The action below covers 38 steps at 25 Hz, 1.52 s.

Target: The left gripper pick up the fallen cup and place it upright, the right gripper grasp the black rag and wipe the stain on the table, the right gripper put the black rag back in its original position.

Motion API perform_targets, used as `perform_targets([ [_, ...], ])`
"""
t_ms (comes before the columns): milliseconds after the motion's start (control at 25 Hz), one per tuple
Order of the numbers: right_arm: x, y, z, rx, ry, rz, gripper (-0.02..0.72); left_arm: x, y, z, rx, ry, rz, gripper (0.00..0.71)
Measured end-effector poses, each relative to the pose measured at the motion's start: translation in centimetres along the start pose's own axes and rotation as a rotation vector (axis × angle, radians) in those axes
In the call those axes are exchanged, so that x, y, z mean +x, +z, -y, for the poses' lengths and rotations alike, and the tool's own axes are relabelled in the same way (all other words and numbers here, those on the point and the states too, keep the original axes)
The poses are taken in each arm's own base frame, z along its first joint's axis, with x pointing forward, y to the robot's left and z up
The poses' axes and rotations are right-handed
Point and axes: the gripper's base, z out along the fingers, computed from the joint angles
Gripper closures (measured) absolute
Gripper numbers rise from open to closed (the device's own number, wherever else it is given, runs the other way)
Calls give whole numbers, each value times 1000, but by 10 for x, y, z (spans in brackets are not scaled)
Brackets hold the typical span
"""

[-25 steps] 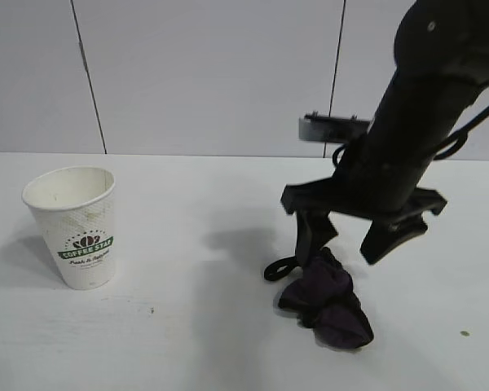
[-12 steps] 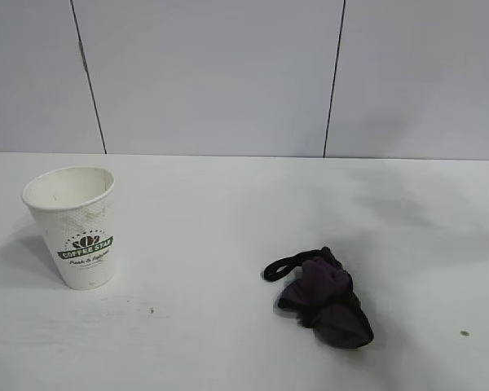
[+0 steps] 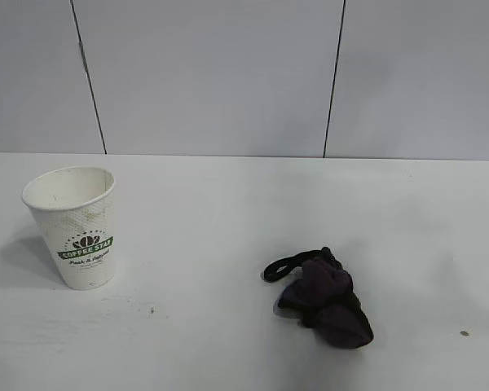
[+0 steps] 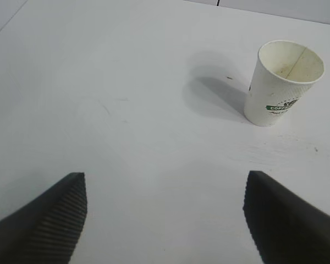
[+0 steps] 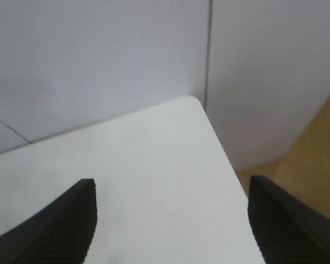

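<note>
On the white matte table [image 3: 228,204] the bunched black-purple cloth rag [image 3: 330,305] lies limp and light, best pinched mid-bunch; left gripper [image 4: 165,220] and right gripper [image 5: 170,220] both gape empty.

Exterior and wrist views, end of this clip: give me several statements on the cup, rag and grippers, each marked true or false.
1. The cup stands upright on the table. True.
2. The black rag lies inside the cup. False: it lies on the table, apart from the cup.
3. The right gripper holds the rag. False: its fingers are open with nothing between them.
4. The left gripper is open, the cup ahead of it. True.
5. A large brown stain covers the table. False: only tiny specks show.
</note>
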Motion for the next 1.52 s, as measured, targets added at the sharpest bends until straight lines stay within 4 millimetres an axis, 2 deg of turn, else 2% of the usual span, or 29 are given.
perform_targets([
  [80, 2, -45, -11, -54, -38, 100, 180, 0, 0, 0, 0, 0, 0, 143],
  [200, 18, -114, -20, -95, -76, 233, 180, 0, 0, 0, 0, 0, 0, 143],
  [320, 46, -162, -23, -107, -102, 275, 180, 0, 0, 0, 0, 0, 0, 143],
  [440, 82, -184, -25, -111, -118, 257, 180, 0, 0, 0, 0, 0, 0, 143],
  [520, 104, -184, -25, -101, -123, 248, 180, 0, 0, 0, 0, 0, 0, 143],
  [640, 139, -168, -22, -106, -109, 203, 180, 0, 0, 0, 0, 0, 0, 143],
  [880, 203, -107, -17, -147, -67, -15, 180, 0, 0, 0, 0, 0, 0, 143],
  [1000, 226, -82, -15, -170, -84, -122, 180, 0, 0, 0, 0, 0, 0, 143],
  [1240, 234, -75, -7, -149, -141, -159, 180, 0, 0, 0, 0, 0, 0, 143],
  [1520, 234, -73, 0, -102, -93, -165, 180, 0, 0, 0, 0, 0, 0, 143],
])
